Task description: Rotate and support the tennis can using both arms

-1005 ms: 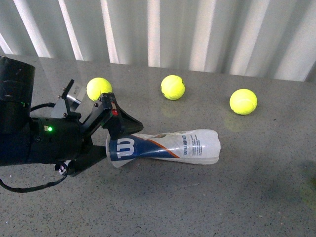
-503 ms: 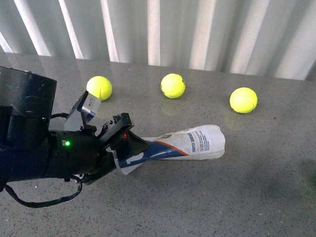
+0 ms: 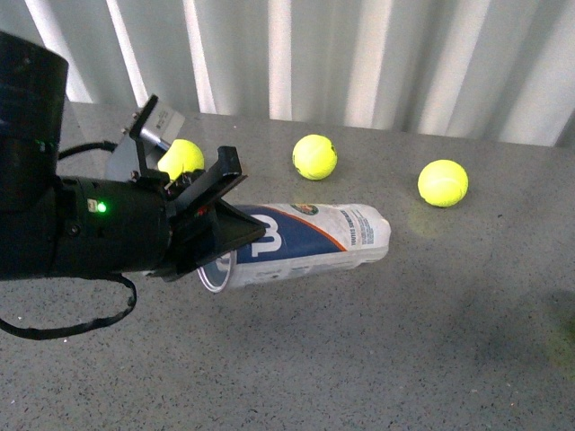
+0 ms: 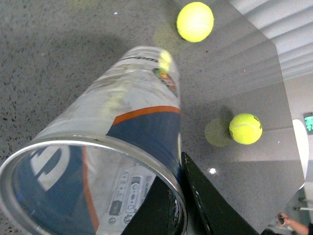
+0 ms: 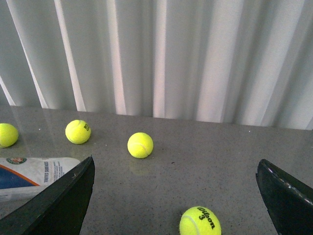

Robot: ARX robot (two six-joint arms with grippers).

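Note:
The tennis can (image 3: 310,238) is a clear tube with a navy label and a white W. It lies across the grey table (image 3: 377,359), its open metal rim (image 4: 98,147) towards my left arm. My left gripper (image 3: 226,235) is shut on that rim. In the left wrist view the can (image 4: 139,103) fills the left part of the frame, and my left gripper (image 4: 178,208) has one finger inside the tube and one outside. My right gripper (image 5: 174,196) is open and empty, apart from the can, whose far end (image 5: 36,171) shows beside one finger. My right gripper is out of the front view.
Three yellow tennis balls (image 3: 183,157) (image 3: 314,157) (image 3: 443,183) lie behind the can near the white curtain (image 3: 359,54). Two balls show in the left wrist view (image 4: 195,21) (image 4: 245,129). A further ball (image 5: 200,221) lies between my right fingers.
My left arm has swung up and back with the can's open end. The can has turned about its long axis, so the W label faces differently, and its far end shifted slightly left.

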